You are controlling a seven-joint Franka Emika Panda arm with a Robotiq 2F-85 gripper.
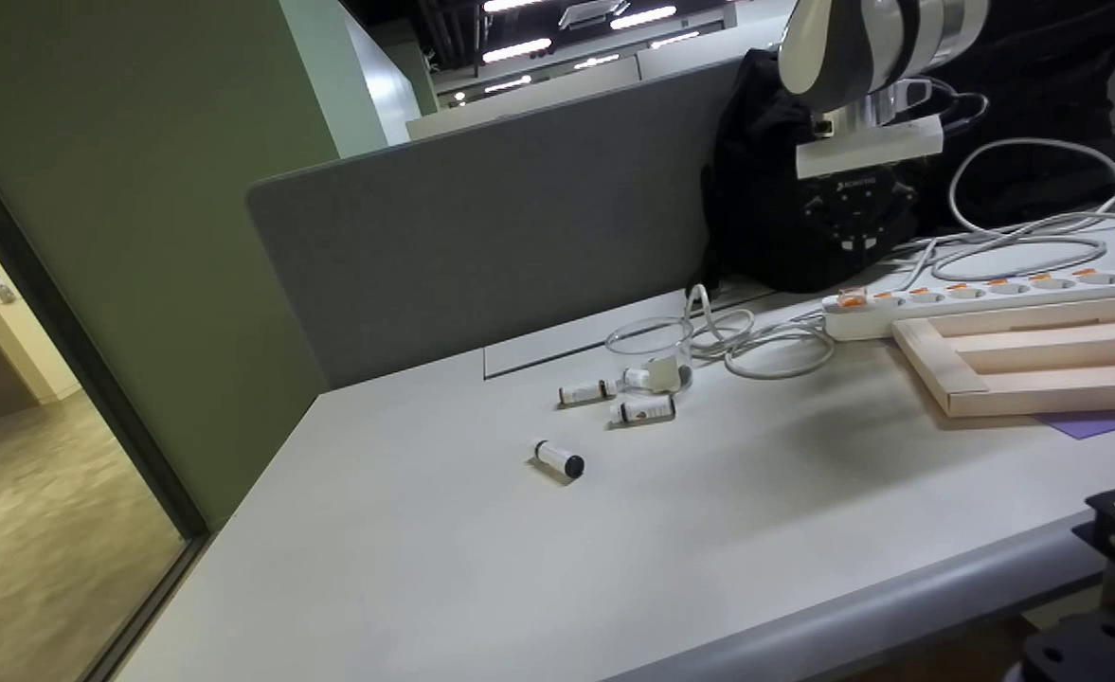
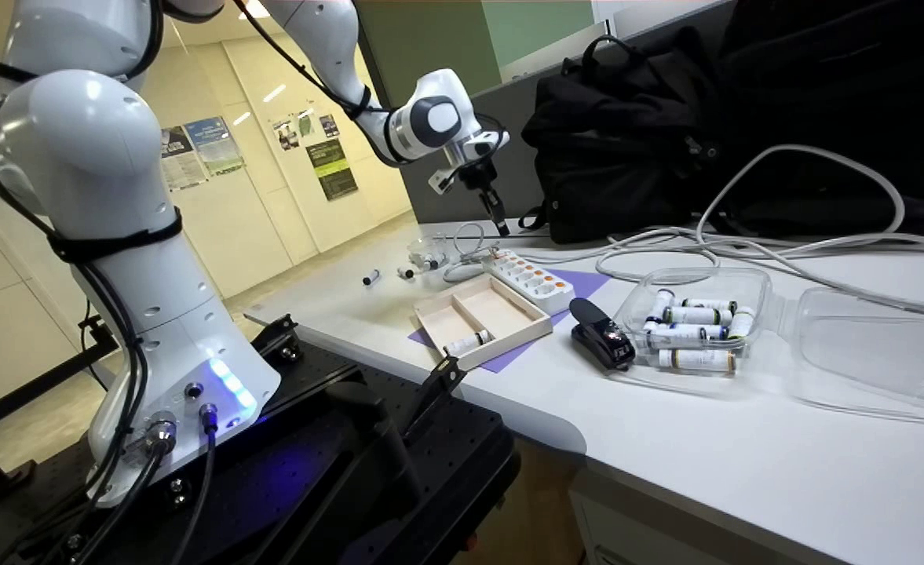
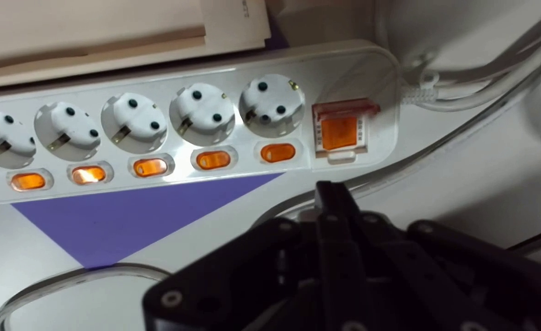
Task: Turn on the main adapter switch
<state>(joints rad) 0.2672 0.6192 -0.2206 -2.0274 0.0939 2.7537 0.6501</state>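
Note:
The adapter, a long white power strip, (image 3: 334, 76) crosses the upper part of the wrist view. It also shows in both exterior views (image 1: 860, 327) (image 2: 554, 300). The main adapter switch (image 3: 339, 132) is the square orange rocker at the strip's cable end. A clear reddish flap (image 3: 346, 108) stands raised along one edge of it. My gripper (image 3: 334, 184) is shut and empty, fingertips together. It hovers above the table beside the switch end, apart from the strip. It also shows in both exterior views (image 1: 858, 244) (image 2: 502, 229).
A pale wooden tray (image 1: 926, 369) lies against the strip over purple paper (image 3: 128, 220). White cables (image 3: 481, 92) loop around the strip's end. Black bags (image 2: 611, 149) stand behind. Small vials (image 1: 557, 458), a clear cup (image 1: 647, 341) and a black stapler-like object (image 2: 603, 333) are on the table.

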